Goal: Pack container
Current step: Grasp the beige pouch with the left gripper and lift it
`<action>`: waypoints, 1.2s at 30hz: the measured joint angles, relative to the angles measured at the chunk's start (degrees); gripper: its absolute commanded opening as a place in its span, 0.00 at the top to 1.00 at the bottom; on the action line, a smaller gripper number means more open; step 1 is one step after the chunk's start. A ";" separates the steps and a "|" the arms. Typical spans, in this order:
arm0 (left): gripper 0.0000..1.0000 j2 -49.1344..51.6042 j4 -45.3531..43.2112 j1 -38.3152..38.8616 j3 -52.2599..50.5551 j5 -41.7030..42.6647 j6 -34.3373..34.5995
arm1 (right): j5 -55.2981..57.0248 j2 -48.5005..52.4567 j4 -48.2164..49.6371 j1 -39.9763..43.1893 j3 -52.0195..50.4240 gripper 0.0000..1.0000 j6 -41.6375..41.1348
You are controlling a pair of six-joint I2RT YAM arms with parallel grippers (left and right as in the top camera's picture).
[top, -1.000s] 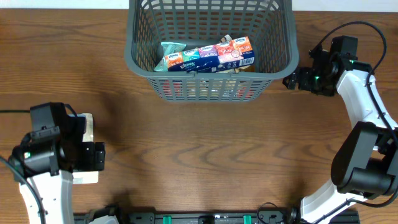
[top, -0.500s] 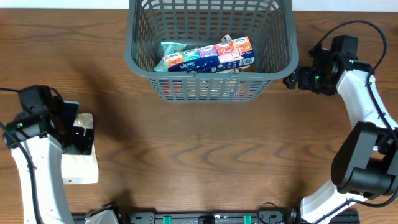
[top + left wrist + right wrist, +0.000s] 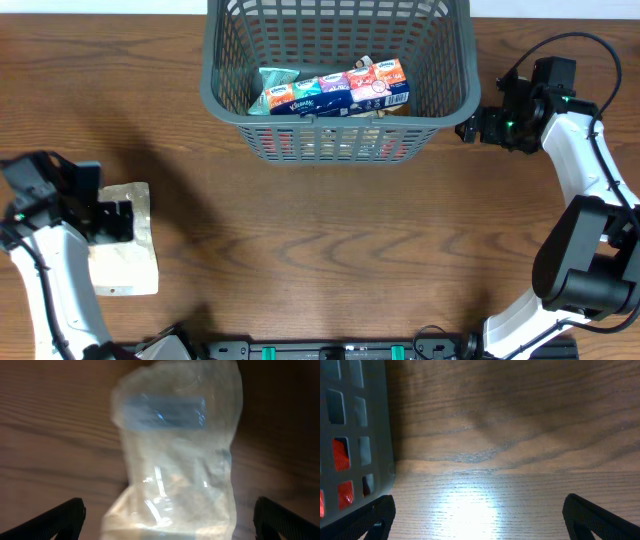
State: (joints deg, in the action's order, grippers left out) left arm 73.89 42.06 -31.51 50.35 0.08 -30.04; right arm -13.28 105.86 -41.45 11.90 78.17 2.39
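Observation:
The dark grey lattice container [image 3: 215, 95] stands at the table's far middle. It holds a blue multicoloured tissue box [image 3: 335, 88] and packets. Its wall also shows in the right wrist view [image 3: 355, 435]. A pale clear plastic bag [image 3: 125, 250] lies flat on the table at the left; in the left wrist view the bag [image 3: 175, 455] fills the middle. My left gripper [image 3: 118, 222] is open just above the bag, jaws wide on either side of it, not closed on it. My right gripper [image 3: 468, 130] is open and empty beside the container's right wall.
Red packets [image 3: 340, 455] show through the container's slots. Brown wooden table [image 3: 330, 250] lies between the bag and the container. A black rail [image 3: 330, 350] runs along the front edge.
My left arm has swung left and back from over the bag, uncovering more of it. The bag, the container and my right arm have not moved.

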 measured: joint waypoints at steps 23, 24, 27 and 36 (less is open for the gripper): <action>0.01 8.76 -13.57 0.00 -7.50 0.46 -0.31 | -0.02 0.00 -0.81 0.00 0.00 0.01 0.20; 0.01 9.09 -14.05 0.00 -7.50 0.48 -0.31 | -0.02 0.00 -0.85 0.00 0.00 0.01 0.20; 0.01 10.45 -15.39 0.00 -7.50 0.52 -0.39 | -0.02 0.00 -0.92 0.00 0.00 0.01 0.20; 0.01 15.19 -17.16 0.00 -7.45 1.46 -0.44 | -0.02 0.00 -1.09 0.00 0.00 0.01 0.33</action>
State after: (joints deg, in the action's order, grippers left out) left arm 89.08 24.91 -31.51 42.89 1.54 -30.48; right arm -13.30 105.86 -42.54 11.90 78.17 2.72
